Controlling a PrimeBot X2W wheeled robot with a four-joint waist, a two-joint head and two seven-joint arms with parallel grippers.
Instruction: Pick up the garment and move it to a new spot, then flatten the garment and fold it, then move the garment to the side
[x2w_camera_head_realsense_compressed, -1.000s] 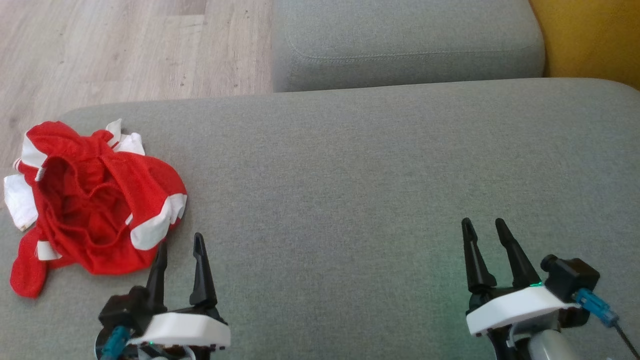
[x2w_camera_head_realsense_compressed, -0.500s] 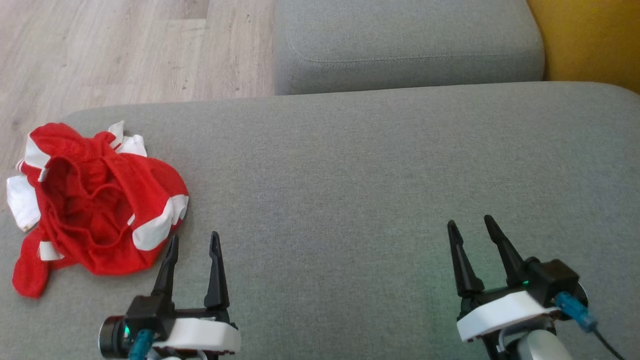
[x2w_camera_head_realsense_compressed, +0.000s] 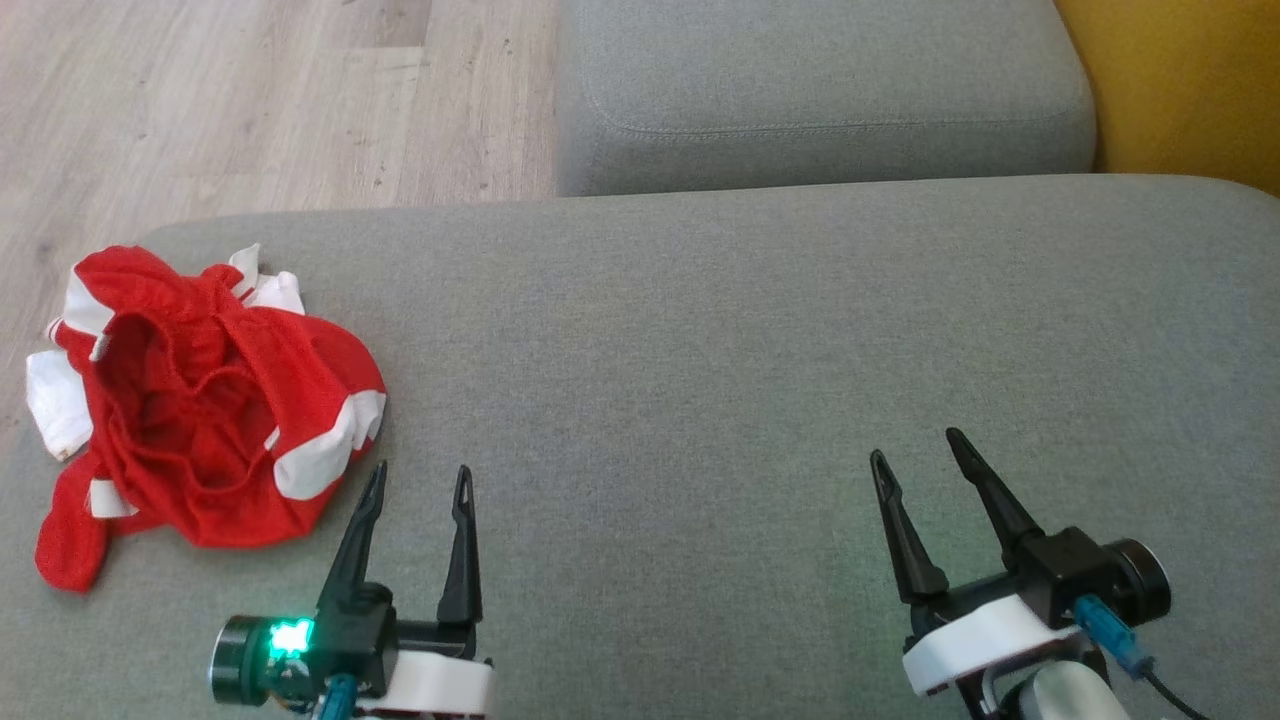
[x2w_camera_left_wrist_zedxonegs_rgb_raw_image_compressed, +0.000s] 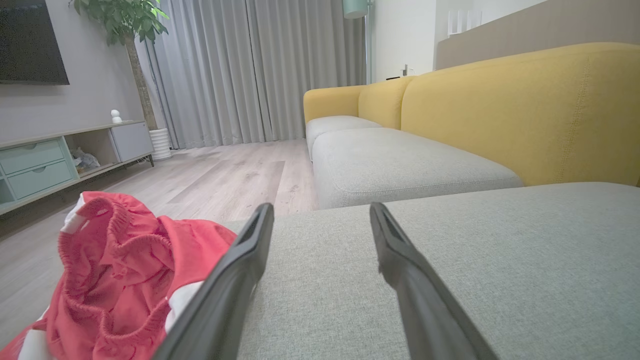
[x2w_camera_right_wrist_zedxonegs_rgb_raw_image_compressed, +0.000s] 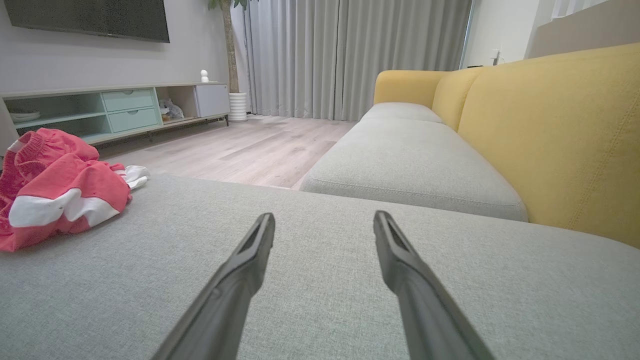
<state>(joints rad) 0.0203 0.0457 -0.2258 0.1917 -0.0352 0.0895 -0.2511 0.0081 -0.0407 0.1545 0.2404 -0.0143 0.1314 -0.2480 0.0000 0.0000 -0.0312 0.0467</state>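
Observation:
A crumpled red garment (x2w_camera_head_realsense_compressed: 200, 410) with white bands lies bunched at the left end of the grey sofa seat (x2w_camera_head_realsense_compressed: 760, 330). In the left wrist view the garment (x2w_camera_left_wrist_zedxonegs_rgb_raw_image_compressed: 120, 280) sits just left of the fingers, and the right wrist view shows the garment (x2w_camera_right_wrist_zedxonegs_rgb_raw_image_compressed: 55, 195) far to the left. My left gripper (x2w_camera_head_realsense_compressed: 420, 478) stands open just right of the garment's near edge, not touching it, with nothing between its fingers. Open too, and holding nothing, my right gripper (x2w_camera_head_realsense_compressed: 918, 446) hovers over bare cushion at the lower right.
A second grey seat cushion (x2w_camera_head_realsense_compressed: 820, 90) lies beyond the seam, with the yellow sofa back (x2w_camera_head_realsense_compressed: 1180, 80) at the right. Wooden floor (x2w_camera_head_realsense_compressed: 230, 100) drops off past the seat's left and far edges. A TV cabinet (x2w_camera_right_wrist_zedxonegs_rgb_raw_image_compressed: 110, 110) and curtains (x2w_camera_right_wrist_zedxonegs_rgb_raw_image_compressed: 350, 55) stand across the room.
The left gripper has shifted right and slightly down in view, away from the garment's edge. The right gripper has drifted left. The camera has tilted a little, and the garment lies as before.

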